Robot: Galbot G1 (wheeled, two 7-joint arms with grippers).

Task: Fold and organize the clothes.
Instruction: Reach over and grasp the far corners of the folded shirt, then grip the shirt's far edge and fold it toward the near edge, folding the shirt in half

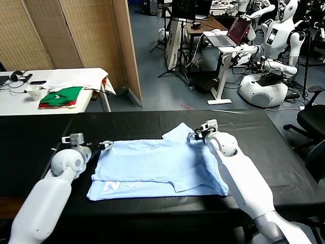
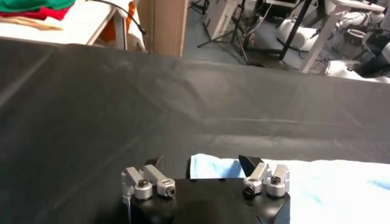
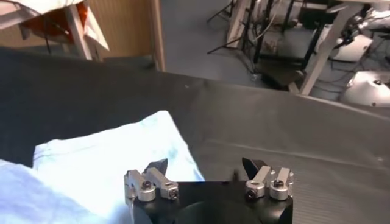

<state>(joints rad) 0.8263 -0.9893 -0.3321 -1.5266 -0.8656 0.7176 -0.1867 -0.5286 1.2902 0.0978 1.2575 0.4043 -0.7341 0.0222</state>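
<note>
Thin, soft blue T-shirt [image 1: 157, 170] lying flat mid black tabletop [image 1: 254, 127], left gripper [image 1: 105, 145] fully open and right gripper [image 1: 195, 136] part-open at its far edge, grasping nothing.

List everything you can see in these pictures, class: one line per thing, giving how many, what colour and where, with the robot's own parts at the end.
T-shirt: one, pale light blue with white lettering near its front left corner, lying partly folded on the black table.
Black table: one, black cloth-covered, directly before the robot.
White table: one, white, far left behind the black table.
Folded garments: one small stack, green over red, on the white table.
White cloth: one, white, on the white table behind the stack.
Laptop: one, open, on a desk in the background.
Other robots: at least one, white, far right.
Left gripper: one, at the shirt's far left corner, fingers apart.
Right gripper: one, at the shirt's far right edge by the sleeve, fingers apart.
</note>
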